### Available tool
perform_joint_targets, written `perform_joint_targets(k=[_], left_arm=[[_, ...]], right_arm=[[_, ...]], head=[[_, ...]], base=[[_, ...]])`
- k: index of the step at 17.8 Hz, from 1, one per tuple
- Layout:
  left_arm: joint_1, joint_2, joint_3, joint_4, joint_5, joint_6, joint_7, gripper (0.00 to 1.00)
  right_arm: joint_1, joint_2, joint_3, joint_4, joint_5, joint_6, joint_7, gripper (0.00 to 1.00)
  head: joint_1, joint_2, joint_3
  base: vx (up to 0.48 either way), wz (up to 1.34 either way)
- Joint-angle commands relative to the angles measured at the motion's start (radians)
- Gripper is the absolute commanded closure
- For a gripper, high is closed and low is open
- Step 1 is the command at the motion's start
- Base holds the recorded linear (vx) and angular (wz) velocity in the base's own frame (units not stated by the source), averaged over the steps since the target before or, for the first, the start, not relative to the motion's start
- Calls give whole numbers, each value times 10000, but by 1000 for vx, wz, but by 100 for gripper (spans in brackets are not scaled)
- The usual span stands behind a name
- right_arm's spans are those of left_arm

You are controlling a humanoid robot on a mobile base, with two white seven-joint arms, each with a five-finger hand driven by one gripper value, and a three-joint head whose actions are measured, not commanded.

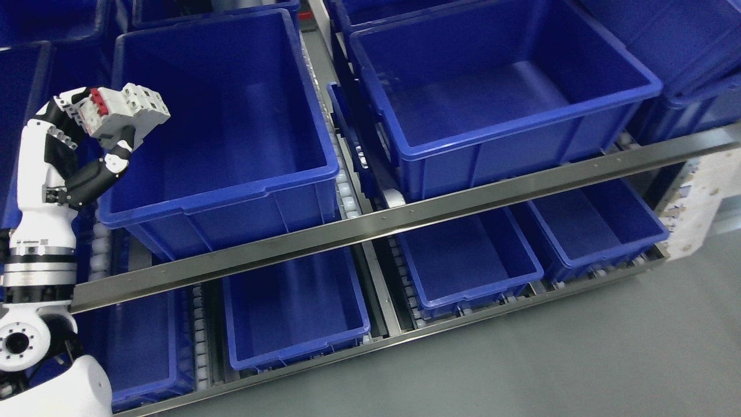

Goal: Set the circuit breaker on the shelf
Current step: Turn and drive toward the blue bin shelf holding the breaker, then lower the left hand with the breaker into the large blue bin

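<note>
My left hand (95, 130) is raised at the far left of the head view, its black-and-white fingers shut on a white circuit breaker (124, 113) with red switch levers. The breaker hangs tilted over the left rim of a large blue bin (231, 185) on the upper shelf level. That bin looks empty inside. My left forearm (40, 231) rises from the lower left corner. The right arm does not show.
A second large blue bin (498, 145) stands to the right on the same level. A steel shelf rail (405, 217) runs across in front. Smaller blue bins (295, 341) sit on the lower level. Grey floor (550, 359) lies at lower right.
</note>
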Motion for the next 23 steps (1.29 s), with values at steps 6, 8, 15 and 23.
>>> perform_joint_targets(k=[6,8,15,23], left_arm=[[-3130,2909,-3006,5135,-1689,405,-307,86],[-3698,3663,-3898,6347,-2195,405,-353,86],[-3700,4892,-4239,7227,-3670,466,-2008,86],[-5142,4465,-6217,9328,-4084,589,-2163,84]], right_arm=[[2,-175,199,1,0,549,5,0],[2,-175,199,1,0,549,5,0],[2,-175,199,1,0,549,5,0],[2,-175,199,1,0,549,5,0]], head=[[0,-1,0],[0,0,0],[0,0,0],[0,-1,0]], base=[[226,177],[235,-107],[143,-144],[29,-26]])
